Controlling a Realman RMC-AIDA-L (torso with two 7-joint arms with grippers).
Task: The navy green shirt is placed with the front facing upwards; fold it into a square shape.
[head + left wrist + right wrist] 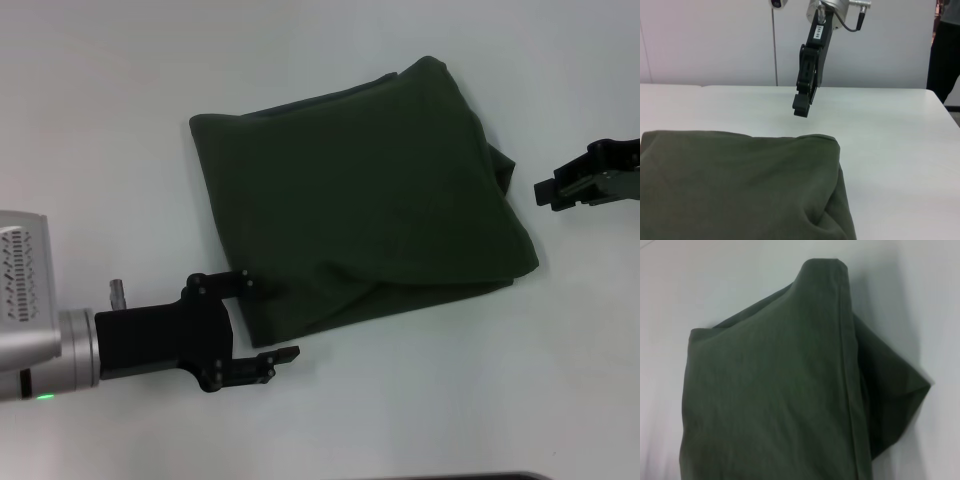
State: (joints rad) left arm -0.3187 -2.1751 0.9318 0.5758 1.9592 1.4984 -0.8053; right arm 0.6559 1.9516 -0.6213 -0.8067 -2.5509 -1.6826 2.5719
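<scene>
As it lies folded, shirt squarish, tilted | left claw apart | right claw slightly apart

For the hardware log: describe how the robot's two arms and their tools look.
The left tool is black and blocky with bolted finger links, on a silver cylindrical wrist with a perforated panel and a small green light. The right tool is also black, carries a white label strip, and hangs from a silver wrist with a black cable looping off it.
</scene>
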